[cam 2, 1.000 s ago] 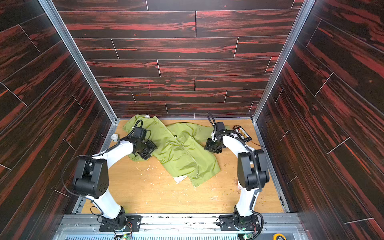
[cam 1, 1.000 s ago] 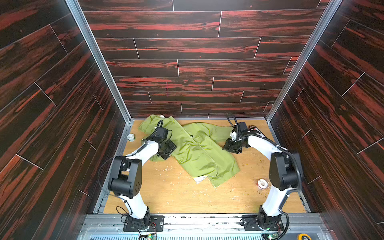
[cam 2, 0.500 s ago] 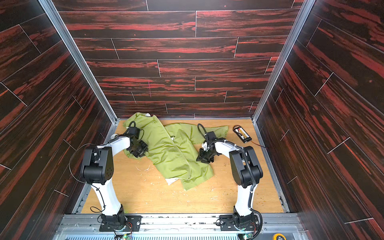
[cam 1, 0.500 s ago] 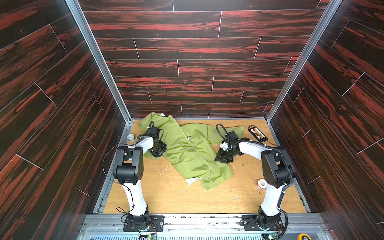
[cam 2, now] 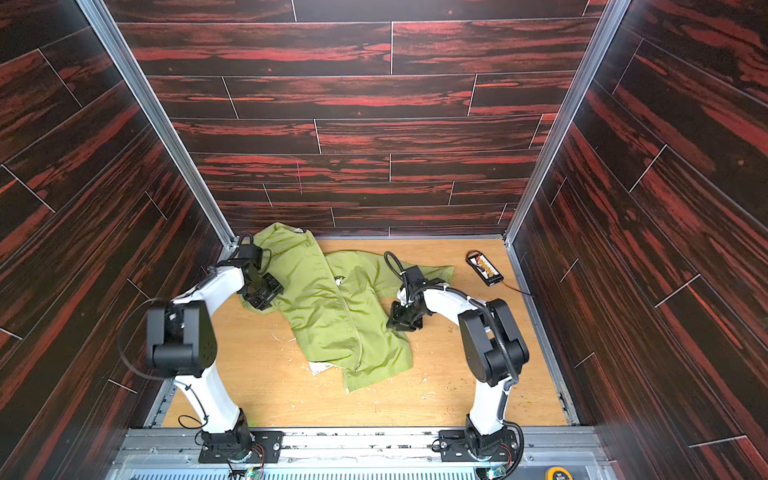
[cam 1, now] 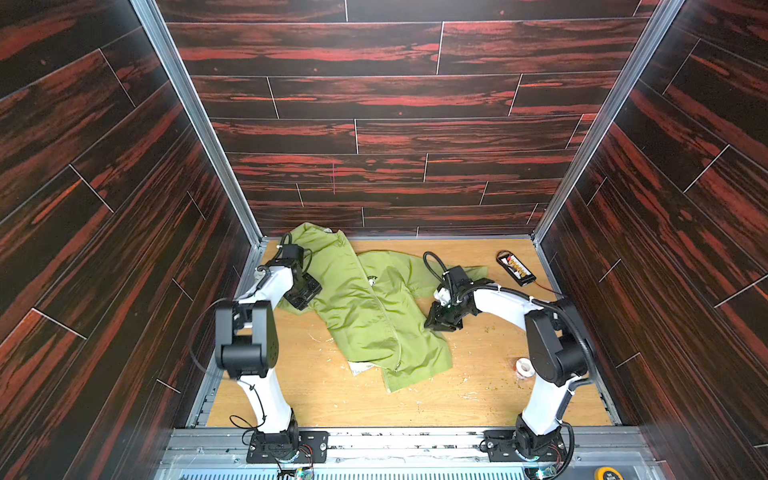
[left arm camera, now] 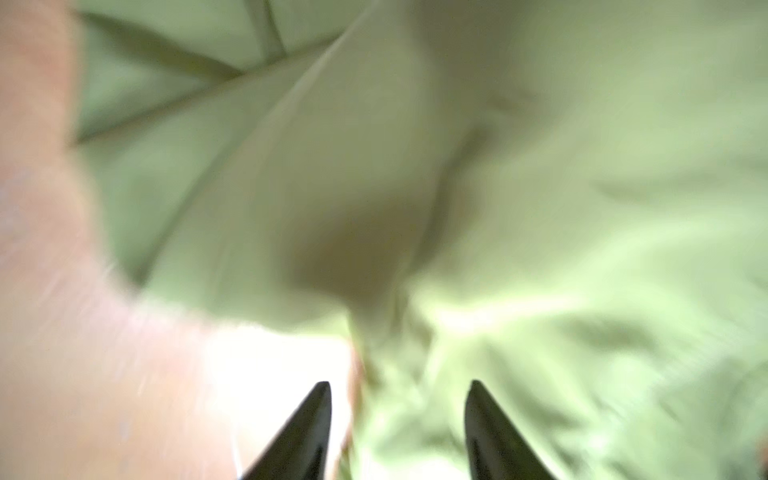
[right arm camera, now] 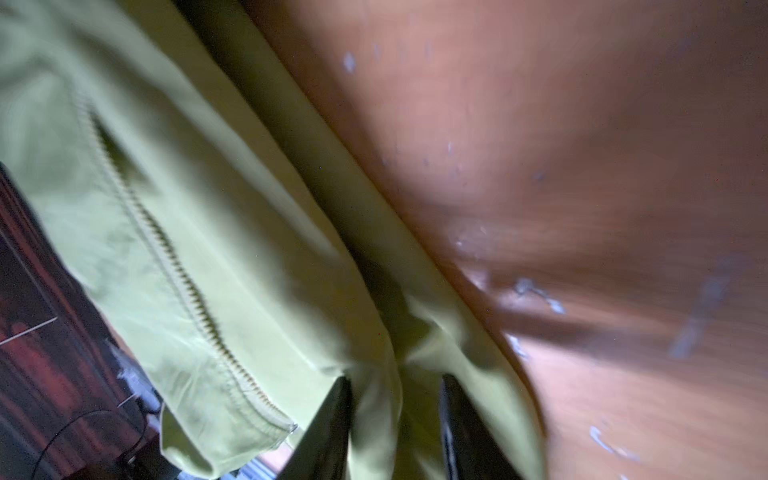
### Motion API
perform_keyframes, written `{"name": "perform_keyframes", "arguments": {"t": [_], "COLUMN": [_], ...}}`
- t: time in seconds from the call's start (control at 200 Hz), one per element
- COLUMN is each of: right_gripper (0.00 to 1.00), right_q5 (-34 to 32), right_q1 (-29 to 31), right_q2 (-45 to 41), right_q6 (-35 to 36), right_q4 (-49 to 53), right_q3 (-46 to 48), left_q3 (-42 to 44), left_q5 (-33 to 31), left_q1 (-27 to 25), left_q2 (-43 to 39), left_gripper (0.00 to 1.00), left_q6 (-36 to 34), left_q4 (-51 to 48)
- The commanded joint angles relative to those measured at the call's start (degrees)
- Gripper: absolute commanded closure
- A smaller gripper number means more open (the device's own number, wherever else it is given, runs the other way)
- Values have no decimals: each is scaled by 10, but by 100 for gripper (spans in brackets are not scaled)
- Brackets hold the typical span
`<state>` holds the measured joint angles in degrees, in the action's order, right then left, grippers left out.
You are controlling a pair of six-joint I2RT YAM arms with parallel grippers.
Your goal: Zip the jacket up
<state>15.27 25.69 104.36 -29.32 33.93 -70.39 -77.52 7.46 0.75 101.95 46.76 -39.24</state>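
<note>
Left wrist view is blurred: left gripper [left arm camera: 399,383] is seen parted over the jacket [left arm camera: 540,208]; whether right gripper [right arm camera: 395,378] holds it cannot be judged.

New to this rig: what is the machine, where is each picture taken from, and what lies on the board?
The machine is two robot arms, left arm and right arm, mounted at the near edge of a wooden table. The two wide pictures come from one overhead stereo camera. The two close-ups come from cameras on the wrists. A lime-green jacket lies rumpled on it, with a small black device and a small white roll nearby. The left gripper is open at the jacket's edge. The right gripper has a fold of fabric between its fingers; whether it is clamped is unclear.
</note>
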Motion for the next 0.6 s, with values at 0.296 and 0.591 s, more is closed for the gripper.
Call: {"name": "perform_keyframes", "arguments": {"t": [0.296, 0.591], "right_gripper": [63, 59], "right_q5": [-13, -5], "right_q1": [11, 86], "right_q2": [-102, -78], "right_q6": [-35, -123], "right_q4": [43, 29], "right_q3": [-23, 8], "left_q3": [128, 129], "left_q5": [23, -6], "left_q1": [-251, -355], "left_q2": [-200, -153], "left_gripper": [28, 25], "left_q6": [0, -86], "left_q4": [3, -23]}}
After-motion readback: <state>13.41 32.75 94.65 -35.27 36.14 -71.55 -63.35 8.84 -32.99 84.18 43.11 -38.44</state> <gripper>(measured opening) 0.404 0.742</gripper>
